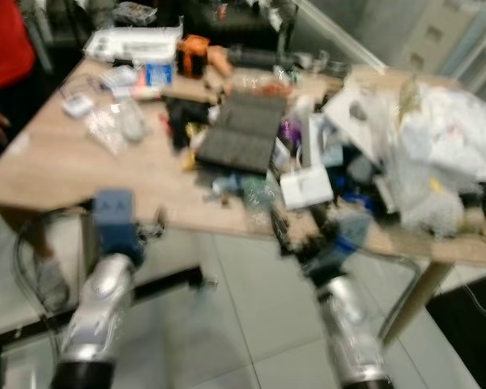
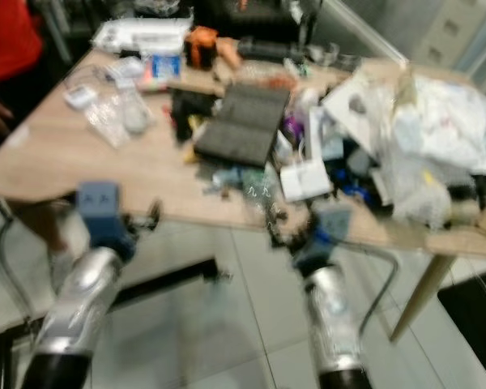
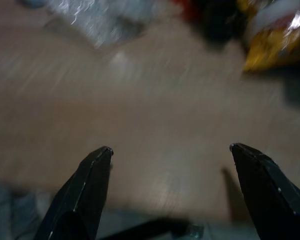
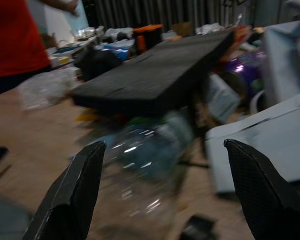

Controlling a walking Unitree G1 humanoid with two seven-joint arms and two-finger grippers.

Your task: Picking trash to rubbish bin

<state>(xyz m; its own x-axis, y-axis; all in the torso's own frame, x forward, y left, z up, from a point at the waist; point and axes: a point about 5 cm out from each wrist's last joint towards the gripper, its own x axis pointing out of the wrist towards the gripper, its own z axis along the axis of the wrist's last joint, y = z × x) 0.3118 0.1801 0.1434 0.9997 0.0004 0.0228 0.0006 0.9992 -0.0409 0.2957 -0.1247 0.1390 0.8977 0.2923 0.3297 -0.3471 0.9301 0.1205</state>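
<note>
1. Head views: a clear plastic bottle [image 1: 255, 193] is seen at the worktop [image 1: 81, 166] near edge, at 11 o'clock from the right pincer [image 1: 296, 235].
2. Left wrist view: the left pincer [image 3: 170, 150] is held spread wide over bare wood.
3. Right wrist view: the right pincer [image 4: 162, 145] is spread, empty, framing the bottle under a black foam slab [image 4: 155, 75]. The slab could be snagged, or the round bottle rolled away.

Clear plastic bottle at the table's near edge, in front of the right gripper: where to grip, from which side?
Probably grip the plastic bottle across its round body, coming in level from the table's near edge. It lies on its side just ahead of the right gripper, whose fingers are open wide either side of it. The black foam slab sits close behind, so coming from above or behind looks awkward.
</note>
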